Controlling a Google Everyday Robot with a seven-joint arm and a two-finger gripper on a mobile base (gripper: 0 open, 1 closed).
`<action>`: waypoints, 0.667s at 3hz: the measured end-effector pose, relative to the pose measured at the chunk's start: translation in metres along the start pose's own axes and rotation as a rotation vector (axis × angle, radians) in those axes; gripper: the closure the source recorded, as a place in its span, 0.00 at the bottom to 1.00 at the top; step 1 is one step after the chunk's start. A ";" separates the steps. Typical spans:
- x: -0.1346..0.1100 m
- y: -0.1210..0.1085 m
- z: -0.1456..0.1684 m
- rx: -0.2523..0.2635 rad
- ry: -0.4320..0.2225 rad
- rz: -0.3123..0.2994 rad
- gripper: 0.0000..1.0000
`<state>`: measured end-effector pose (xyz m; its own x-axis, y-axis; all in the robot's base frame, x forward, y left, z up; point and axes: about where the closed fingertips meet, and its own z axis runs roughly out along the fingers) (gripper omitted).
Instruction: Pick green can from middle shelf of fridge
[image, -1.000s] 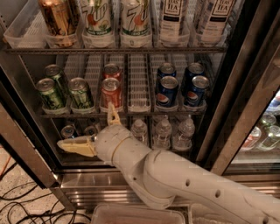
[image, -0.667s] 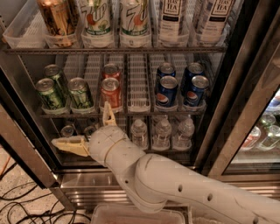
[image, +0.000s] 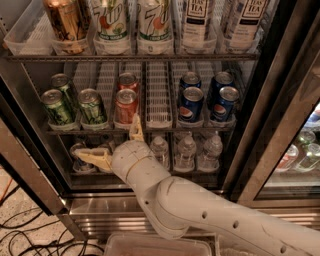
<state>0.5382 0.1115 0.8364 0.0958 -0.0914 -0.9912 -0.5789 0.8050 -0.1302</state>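
Hand (image: 107, 136) is hovering low at the open fridge (image: 100, 206), just below the front rail of the middle shelf (image: 165, 130). It's spread wide w/ nothing between the fingers: one is pointing left over the lower rack, the other is pointing up across the rail, right under the red can (image: 126, 106).

Green can (image: 92, 106) is standing upright at the front of the 2nd lane from the left, above and slightly left of the hand, not touched yet. Another green can (image: 56, 107) is standing just beside it on the left, and a third (image: 65, 83) is sitting further back.

Cans are sitting in white slotted lanes, prob. so they're queuing toward the front w/ the rail stopping them.

Getting in the way: the rail itself, so the hand is likely needing to rise first, and the red can close on the right, leaving little room for a finger. Pepsi cans (image: 191, 104) are standing well apart to the right, past an empty lane (image: 159, 95). 7UP cans (image: 111, 20) are standing on the rack overhead; water bottles (image: 186, 151) are below.
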 end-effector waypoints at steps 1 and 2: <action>0.000 0.000 0.000 0.000 0.000 0.000 0.00; 0.000 0.000 0.000 0.000 0.000 0.000 0.18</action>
<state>0.5382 0.1116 0.8364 0.0958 -0.0914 -0.9912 -0.5789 0.8049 -0.1302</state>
